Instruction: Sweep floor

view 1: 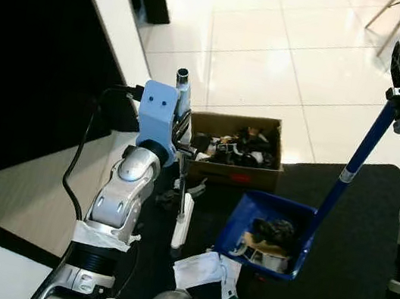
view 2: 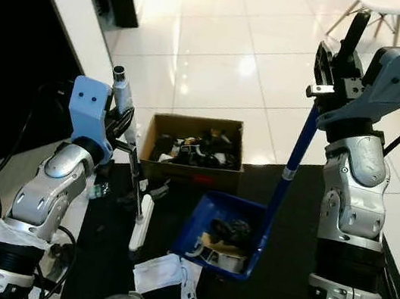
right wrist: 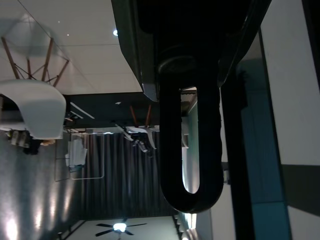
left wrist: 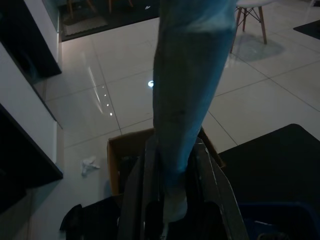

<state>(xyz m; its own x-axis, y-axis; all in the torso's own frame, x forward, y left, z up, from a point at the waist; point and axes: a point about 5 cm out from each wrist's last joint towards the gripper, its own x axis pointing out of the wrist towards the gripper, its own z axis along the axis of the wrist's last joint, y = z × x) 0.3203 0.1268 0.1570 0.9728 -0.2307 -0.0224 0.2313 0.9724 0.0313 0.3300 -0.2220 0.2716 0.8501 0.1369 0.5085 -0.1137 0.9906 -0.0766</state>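
Overhead, looking down past both arms at a dark mat (view 2: 342, 219) laid on a glossy white tile floor (view 2: 225, 46).

Right gripper (view 2: 336, 61) raised high on the robot's right, fingers clamped on the top of the blue dustpan handle (view 2: 293, 161). Handle runs down and inward, tilted, to the blue dustpan (view 2: 221, 234), which sits on the mat just ahead of the robot. Pan holds debris: a dark clump and pale scraps of paper or wrapper.

Left gripper (view 1: 181, 127) up at the robot's left, closed around the grey broom handle (view 2: 123, 94); the handle's capped top sticks up above the fingers. In the left wrist view the pale handle (left wrist: 187, 100) runs straight between the two fingers. Below the gripper a white, narrow broom part (view 2: 141, 224) reaches the mat, just left of the dustpan.

Cardboard box (view 2: 193, 152) stands open on the far edge of the mat, beyond the dustpan, filled with dark mixed clutter. Crumpled white paper (view 2: 160, 272) lies on the mat near the robot's feet, touching or nearly touching the dustpan's near corner. White chair (view 2: 381, 7) with splayed legs at the far right.
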